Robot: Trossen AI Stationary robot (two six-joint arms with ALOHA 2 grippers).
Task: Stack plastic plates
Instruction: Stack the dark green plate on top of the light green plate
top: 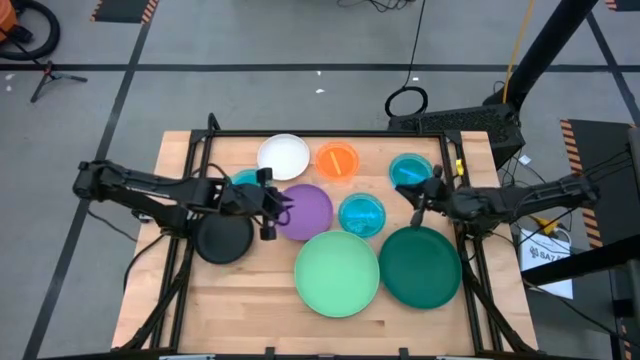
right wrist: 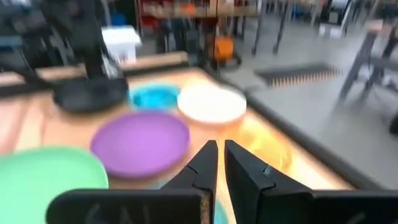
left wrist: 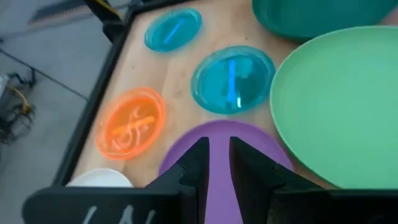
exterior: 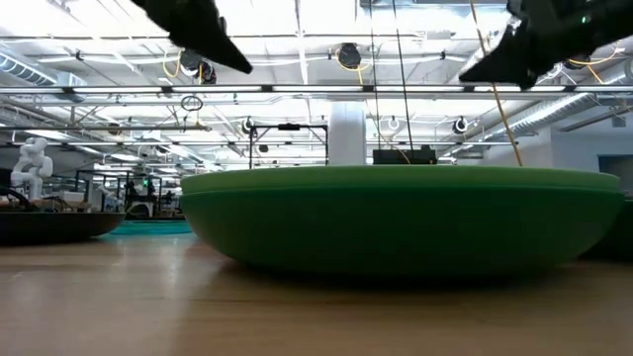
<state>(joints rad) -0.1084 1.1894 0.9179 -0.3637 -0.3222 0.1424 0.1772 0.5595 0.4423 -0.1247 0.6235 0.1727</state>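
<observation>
In the high view, the two large plates lie nearest the lower edge of the frame: the light green plate (top: 337, 272) at bottom centre and the dark green plate (top: 420, 266) touching it on the right. Just above them sits the purple plate (top: 305, 211), with the left gripper (top: 270, 210) poised at its left rim, so the plate lies straight ahead of the fingers, toward the frame's right. In the left wrist view those fingers (left wrist: 194, 167) stand narrowly parted over the purple surface, grasping nothing that can be seen. The black plate (top: 224, 239) rests just below that arm. The right gripper (top: 418, 195) hovers between two cyan plates (top: 362, 213) (top: 409, 170), fingers nearly clenched and empty. Farthest up the tabletop (top: 240, 310) are the white plate (top: 284, 156) and orange plate (top: 337, 160). Nothing looks stacked yet; the left arm seems the nearer one for taking the purple plate.
</observation>
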